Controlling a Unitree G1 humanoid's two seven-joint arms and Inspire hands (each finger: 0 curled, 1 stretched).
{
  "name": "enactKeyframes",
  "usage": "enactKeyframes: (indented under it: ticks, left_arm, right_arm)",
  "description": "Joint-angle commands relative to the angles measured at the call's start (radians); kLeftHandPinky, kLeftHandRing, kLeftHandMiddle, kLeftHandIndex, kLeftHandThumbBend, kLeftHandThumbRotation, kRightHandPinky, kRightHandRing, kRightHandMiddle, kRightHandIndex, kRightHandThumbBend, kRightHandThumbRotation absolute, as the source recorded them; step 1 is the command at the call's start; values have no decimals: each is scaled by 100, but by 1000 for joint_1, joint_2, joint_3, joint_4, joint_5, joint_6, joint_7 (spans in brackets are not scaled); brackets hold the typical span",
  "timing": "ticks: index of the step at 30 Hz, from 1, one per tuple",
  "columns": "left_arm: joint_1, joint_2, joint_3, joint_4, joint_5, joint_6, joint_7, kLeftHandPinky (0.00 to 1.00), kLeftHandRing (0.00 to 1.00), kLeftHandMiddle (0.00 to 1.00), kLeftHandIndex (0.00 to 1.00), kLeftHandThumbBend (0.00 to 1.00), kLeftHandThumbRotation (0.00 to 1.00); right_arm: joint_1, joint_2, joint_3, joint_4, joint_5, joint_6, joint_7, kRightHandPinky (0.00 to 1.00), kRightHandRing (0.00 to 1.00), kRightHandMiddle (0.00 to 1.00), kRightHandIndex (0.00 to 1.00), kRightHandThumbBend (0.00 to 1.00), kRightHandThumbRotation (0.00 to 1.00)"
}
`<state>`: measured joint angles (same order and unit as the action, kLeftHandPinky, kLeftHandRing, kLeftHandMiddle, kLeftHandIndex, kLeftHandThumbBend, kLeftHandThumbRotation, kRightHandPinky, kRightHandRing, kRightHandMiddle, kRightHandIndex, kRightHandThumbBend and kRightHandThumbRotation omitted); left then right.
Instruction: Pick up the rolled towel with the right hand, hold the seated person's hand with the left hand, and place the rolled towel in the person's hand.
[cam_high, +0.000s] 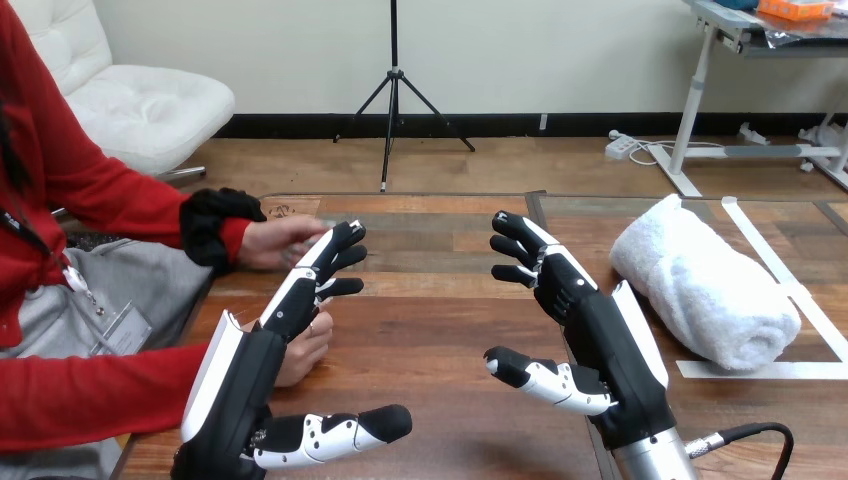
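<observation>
On the wooden table (440, 335) the rolled towel (705, 285) lies at three o'clock, handy for the open right hand (590, 320). The left hand (270, 340), open too, hovers by the person's hands (278, 240) at nine.

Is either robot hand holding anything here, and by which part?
Nothing is held. The left hand and right hand are both open; the rolled towel lies on the table, in neither hand.
</observation>
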<state>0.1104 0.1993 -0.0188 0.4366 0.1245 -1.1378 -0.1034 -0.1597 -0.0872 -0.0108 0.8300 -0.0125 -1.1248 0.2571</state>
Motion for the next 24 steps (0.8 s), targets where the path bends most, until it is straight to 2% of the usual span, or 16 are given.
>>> enactKeyframes:
  ticks: [1,17,24]
  left_arm:
    - [-40,2,8,-24,-6,-10,9,78,88,92,92,100,56]
    - [-41,6,-13,-18,-56,-3,-18,80,90,93,92,100,54]
    - [-41,0,-4,-19,-43,-3,-15,80,90,93,92,100,54]
  right_arm:
    - [-28,-16,-6,-54,-3,-4,-19,80,88,92,89,100,58]
    - [-27,-28,-7,-74,-9,11,-34,80,88,92,90,100,56]
    - [-21,-27,-6,-97,3,37,-32,79,88,91,90,100,55]
